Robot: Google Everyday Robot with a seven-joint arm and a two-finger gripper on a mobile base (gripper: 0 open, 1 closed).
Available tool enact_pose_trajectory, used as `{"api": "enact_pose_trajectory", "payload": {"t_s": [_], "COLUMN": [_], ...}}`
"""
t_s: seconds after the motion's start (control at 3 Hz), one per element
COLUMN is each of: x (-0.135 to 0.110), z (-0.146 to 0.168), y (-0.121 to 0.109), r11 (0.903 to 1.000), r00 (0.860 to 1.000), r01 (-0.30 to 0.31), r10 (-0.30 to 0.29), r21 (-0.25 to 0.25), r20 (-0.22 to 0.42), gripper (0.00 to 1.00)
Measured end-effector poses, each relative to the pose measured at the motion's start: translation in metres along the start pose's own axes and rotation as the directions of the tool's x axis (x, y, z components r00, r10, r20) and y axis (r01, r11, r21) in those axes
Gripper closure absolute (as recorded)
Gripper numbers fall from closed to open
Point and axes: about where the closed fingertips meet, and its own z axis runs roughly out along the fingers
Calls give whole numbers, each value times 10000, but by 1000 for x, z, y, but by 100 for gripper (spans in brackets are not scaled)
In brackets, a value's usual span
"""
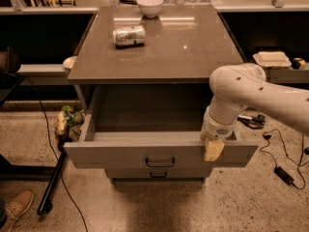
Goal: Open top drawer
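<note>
The top drawer (120, 154) stands pulled out wide from under the grey-brown counter (159, 47); its inside looks empty. A small dark loop handle (160, 162) sits at the centre of its front. Below it a narrower drawer (154, 174) with its own handle peeks out. My gripper (213, 149) hangs from the white arm (251, 95) at the right part of the top drawer's front edge, to the right of the handle and apart from it.
A lying can (129, 35) and a white bowl (150, 5) sit on the counter. A white takeaway box (272, 59) lies on the right shelf. Cables (282, 166) run on the floor at right. A dark stand leg (50, 190) and a shoe (17, 209) are at left.
</note>
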Motion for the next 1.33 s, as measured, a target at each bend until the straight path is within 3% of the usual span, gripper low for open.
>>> {"api": "enact_pose_trajectory", "payload": {"t_s": [0.33, 0.67, 1.0, 1.33], "x": [4, 11, 9, 5], "z": [-7, -45, -87, -126], "y": [1, 0, 4, 12], "r11": [9998, 9966, 9840, 9614], "r00": [9999, 9996, 9983, 9960], "r01": [137, 263, 567, 876], "r10": [-138, -258, -531, -793], "r21": [125, 779, 1688, 2608], "r20": [72, -81, -254, -419], "gripper": [0, 0, 0, 0]}}
